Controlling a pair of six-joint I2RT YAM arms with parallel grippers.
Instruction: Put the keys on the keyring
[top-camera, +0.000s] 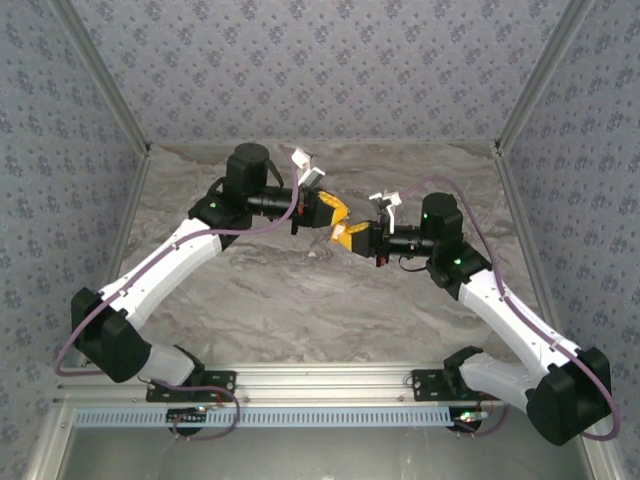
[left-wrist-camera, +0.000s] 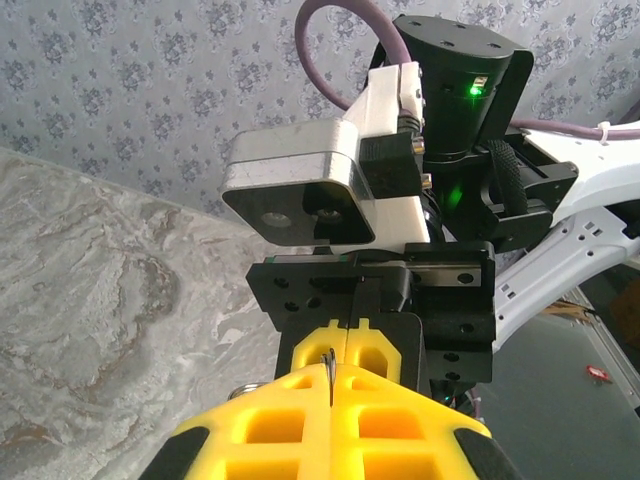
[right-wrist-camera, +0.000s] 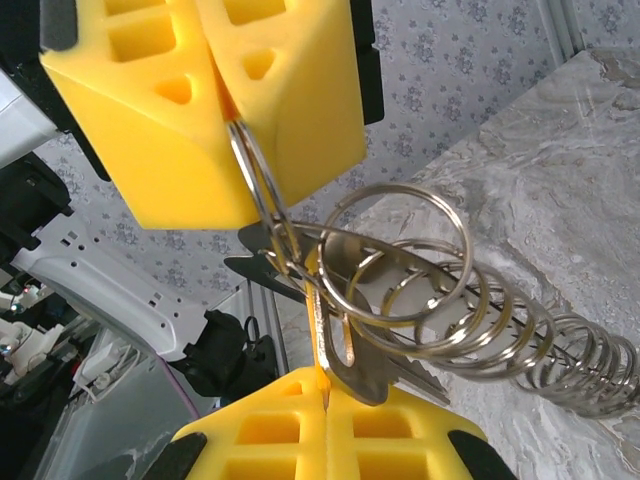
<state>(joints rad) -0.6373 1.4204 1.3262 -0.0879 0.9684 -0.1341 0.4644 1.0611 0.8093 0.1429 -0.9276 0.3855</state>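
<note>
Two yellow-padded grippers are facing each other tip to tip above the marbled table (top-camera: 300, 300), working a key onto its ring. On one side the left gripper (right-wrist-camera: 230, 112) is clamping shut on the keyring (right-wrist-camera: 252, 178), a thin grey loop hanging edge-on from between its pads. On the other the right gripper (right-wrist-camera: 323, 425) is gripping the key (right-wrist-camera: 350, 345), a small flat metal piece standing up out of its closed fingers and touching the loop. A coil of metal wire is trailing from the cluster down toward the tabletop. Where key and wire are crossing, the metal is overlapping too much to tell whether the key is already threaded. The step in hand appears to be feeding the key's hole along the loop's wire. Doing it well is likely calling for both pinches to hold firm, with the key's hole lined up on the wire's end. The right wrist would be turning in small arcs that follow the loop's curve, not pulling straight away. A hard tug is risking the thin loop sliding out of the foam, and the dangling coil could be adding drag or snagging on the key.
</note>
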